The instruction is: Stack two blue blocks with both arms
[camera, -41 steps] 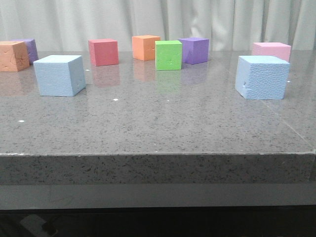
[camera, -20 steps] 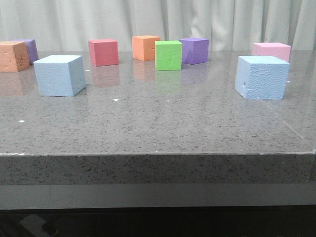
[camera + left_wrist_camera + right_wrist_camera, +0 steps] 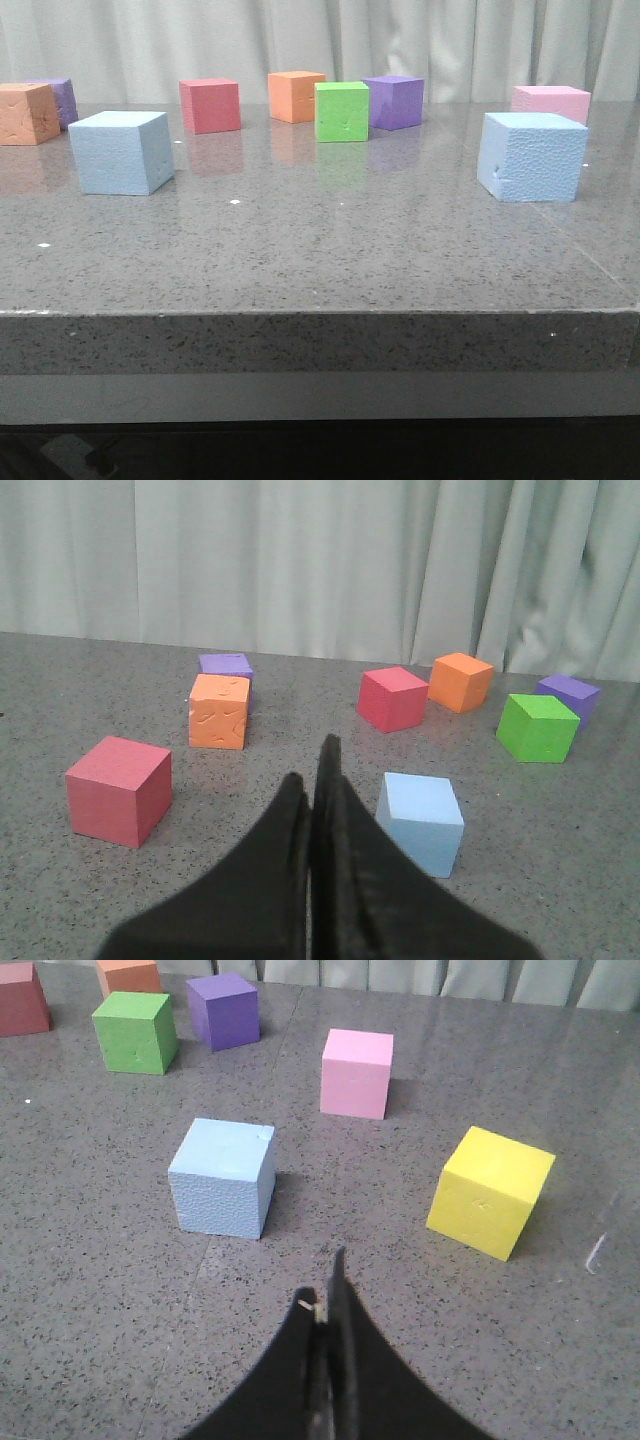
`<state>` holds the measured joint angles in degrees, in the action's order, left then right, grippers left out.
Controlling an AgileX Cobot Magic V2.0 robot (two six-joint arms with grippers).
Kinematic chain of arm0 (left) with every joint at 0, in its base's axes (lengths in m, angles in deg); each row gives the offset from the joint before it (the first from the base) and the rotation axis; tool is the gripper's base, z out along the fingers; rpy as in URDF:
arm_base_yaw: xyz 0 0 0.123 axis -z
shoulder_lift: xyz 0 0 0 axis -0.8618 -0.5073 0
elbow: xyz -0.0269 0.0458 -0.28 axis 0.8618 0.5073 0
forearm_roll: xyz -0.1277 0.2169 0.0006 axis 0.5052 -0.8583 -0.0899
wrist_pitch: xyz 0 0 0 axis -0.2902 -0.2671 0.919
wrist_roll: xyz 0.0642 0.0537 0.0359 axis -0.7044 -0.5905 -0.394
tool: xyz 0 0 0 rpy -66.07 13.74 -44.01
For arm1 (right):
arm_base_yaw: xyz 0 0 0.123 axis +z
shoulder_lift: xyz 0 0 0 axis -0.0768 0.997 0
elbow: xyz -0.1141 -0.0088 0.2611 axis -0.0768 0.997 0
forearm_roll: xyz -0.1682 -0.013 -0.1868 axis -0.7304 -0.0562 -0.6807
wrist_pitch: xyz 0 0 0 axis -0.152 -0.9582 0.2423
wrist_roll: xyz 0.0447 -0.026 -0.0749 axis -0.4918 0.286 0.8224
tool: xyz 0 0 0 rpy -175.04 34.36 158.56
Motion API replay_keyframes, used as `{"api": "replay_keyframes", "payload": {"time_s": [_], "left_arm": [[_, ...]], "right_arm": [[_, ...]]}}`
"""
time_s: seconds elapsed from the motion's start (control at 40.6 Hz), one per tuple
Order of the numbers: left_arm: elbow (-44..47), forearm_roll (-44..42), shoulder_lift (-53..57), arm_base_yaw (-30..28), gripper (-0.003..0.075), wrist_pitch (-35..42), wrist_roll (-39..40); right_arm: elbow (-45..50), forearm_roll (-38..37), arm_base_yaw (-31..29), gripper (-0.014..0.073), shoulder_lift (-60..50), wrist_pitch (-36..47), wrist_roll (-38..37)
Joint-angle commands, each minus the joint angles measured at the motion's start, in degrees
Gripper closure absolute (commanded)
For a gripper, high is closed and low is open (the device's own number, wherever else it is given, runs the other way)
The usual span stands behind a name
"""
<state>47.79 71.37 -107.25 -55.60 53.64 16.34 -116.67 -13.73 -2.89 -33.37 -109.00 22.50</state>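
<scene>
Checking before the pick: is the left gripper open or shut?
Shut. In the left wrist view the left gripper has its two black fingers pressed together, holding nothing; the blue block sits apart.

You're looking across a dark grey speckled stone table [image 3: 320,250] — polished enough to throw back soft reflections and a few small white glints of light. Its front edge is a thick slab face, with a paler grey band running beneath it and then deep shadow below, where a grey piece of hardware can dimly be made out at the lower left. Behind the table hangs a pale grey-white curtain [image 3: 450,40], falling in vertical folds and filling the whole back of the scene — you see the same curtain [image 3: 300,570] from the left wrist view. The light is even and diffuse, with only faint shadows on the tabletop. No wall, window or floor is visible.
</scene>
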Motion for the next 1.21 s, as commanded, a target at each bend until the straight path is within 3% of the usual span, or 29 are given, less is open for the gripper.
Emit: {"api": "replay_keyframes", "payload": {"time_s": [0.0,0.271,0.32,0.394,0.443,0.542,0.591,0.69,1.183], "left_arm": [[-1.99,0.39,-1.36,-0.03,0.0741,3.94,0.55],[-1.99,0.39,-1.36,-0.03,0.0741,3.89,0.55],[-1.99,0.39,-1.36,-0.03,0.074,3.48,0.55],[-1.99,0.27,-1.36,-0.03,0.0725,3.77,0.55],[-1.99,0.03,-1.36,-0.03,0.0671,4.16,0.55],[-1.99,-3.14,-1.36,-0.03,0.0447,4.61,0.55],[-1.99,-5.01,-1.36,-0.03,0.029,4.65,0.55],[-1.99,-5.33,-1.36,-0.03,0.0121,4.74,0.55],[-1.99,-3.7,-1.36,-0.03,0.0123,4.87,0.55]], "right_arm": [[-1.91,-0.39,-0.29,0.0661,1.02,4.08,0.04],[-1.91,-0.39,-0.29,0.065,1.02,4.08,-0.02],[-1.91,-0.39,-0.29,0.0613,1.02,4.32,-0.02],[-1.91,-0.39,-0.29,0.0484,1.02,5.67,-0.02],[-1.91,-0.52,-0.29,0.0368,1.02,6.37,0.03],[-1.91,-0.66,-0.29,0.0164,1.02,6.7,0.03],[-1.91,-0.6,-0.29,0.0118,1.02,6.7,0.03],[-1.91,-0.6,-0.29,0.011,1.02,6.7,0.03],[-1.91,0.81,-0.29,0.011,1.02,6.92,0.03]]}}
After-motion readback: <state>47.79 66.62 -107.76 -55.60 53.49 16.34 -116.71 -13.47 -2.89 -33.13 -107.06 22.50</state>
